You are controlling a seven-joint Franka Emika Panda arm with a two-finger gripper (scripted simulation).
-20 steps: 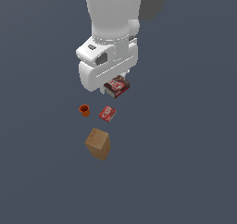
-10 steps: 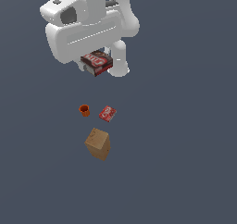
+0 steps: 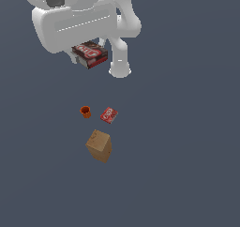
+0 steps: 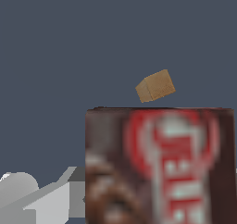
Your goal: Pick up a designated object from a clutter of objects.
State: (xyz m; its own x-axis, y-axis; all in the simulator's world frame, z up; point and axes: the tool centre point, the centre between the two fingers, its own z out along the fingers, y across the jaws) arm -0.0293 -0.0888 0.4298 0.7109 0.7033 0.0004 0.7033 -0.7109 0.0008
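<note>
Dark brown box (image 3: 90,55) with the red-and-white label hangs under the wrist, well above the surface, clamped in the gripper (image 3: 93,57). I judge it light and stiff: thin carton, flat faces, square edges, likely a bit slick. Best hold is across the narrow sides, near the middle, so it can't pivot. In the wrist view the box (image 4: 159,165) fills the foreground, label blurred. Below: tan block (image 3: 99,146), matte, chunky, standing on its end; orange cup (image 3: 85,111), small, round, open top; red flat packet (image 3: 108,115) just beside the cup.
</note>
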